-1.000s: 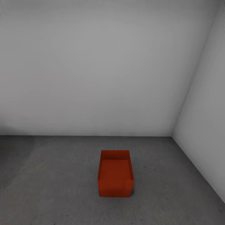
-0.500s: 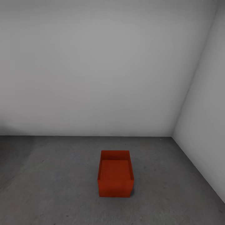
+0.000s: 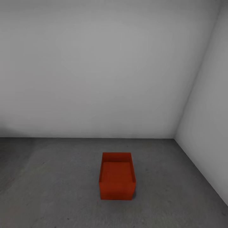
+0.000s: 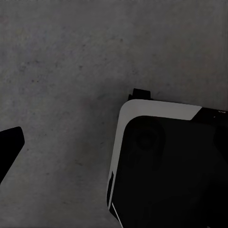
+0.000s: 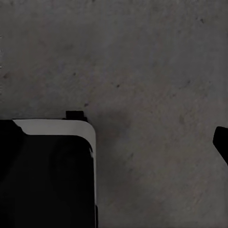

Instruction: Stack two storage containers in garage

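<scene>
Plainly, no label or writing shows on the container (image 3: 116, 176). It sits upright on the grey concrete floor (image 3: 57, 177), open top up, its long axis running away from the head camera toward the back wall (image 3: 95, 69), well clear of the corner with the side wall (image 3: 209, 126). Whether it is one box or two stacked cannot be told. Both wrist views look down on concrete and the robot's black-and-white base (image 4: 166, 166). A dark fingertip (image 4: 8, 145) of the left gripper and another (image 5: 222, 140) of the right show at the edges; whether either is apart or together cannot be told. Neither touches the container.
</scene>
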Available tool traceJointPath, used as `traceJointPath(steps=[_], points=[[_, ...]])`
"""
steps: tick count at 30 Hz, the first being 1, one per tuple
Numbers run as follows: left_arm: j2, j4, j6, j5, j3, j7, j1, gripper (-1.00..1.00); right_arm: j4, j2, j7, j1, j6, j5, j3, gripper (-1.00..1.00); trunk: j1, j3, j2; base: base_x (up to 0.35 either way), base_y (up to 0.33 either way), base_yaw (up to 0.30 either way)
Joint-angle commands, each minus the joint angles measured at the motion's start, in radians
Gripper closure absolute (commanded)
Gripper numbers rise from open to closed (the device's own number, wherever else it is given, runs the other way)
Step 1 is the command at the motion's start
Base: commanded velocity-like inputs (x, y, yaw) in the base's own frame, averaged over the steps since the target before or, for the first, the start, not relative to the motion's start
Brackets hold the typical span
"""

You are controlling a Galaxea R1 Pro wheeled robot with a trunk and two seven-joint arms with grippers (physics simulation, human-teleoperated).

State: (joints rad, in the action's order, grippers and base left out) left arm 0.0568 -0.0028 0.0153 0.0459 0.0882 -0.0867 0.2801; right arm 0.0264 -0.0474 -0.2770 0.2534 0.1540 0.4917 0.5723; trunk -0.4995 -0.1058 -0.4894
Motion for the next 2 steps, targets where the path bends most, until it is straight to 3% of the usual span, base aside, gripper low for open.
traceJointPath(steps=[1, 2], points=[[0.0, 0.0, 0.002, 0.005, 0.007, -0.001, 0.001, -1.0, 0.003, -0.002, -0.001, 0.001, 0.005, 0.01, 0.009, -1.0, 0.0, -0.002, -0.002, 0.0, 0.0, 0.0], [0.0, 0.0, 0.002, 0.005, 0.007, -0.001, 0.001, -1.0, 0.003, -0.002, -0.001, 0.001, 0.006, 0.01, 0.008, -1.0, 0.0, -0.002, -0.002, 0.0, 0.0, 0.0]])
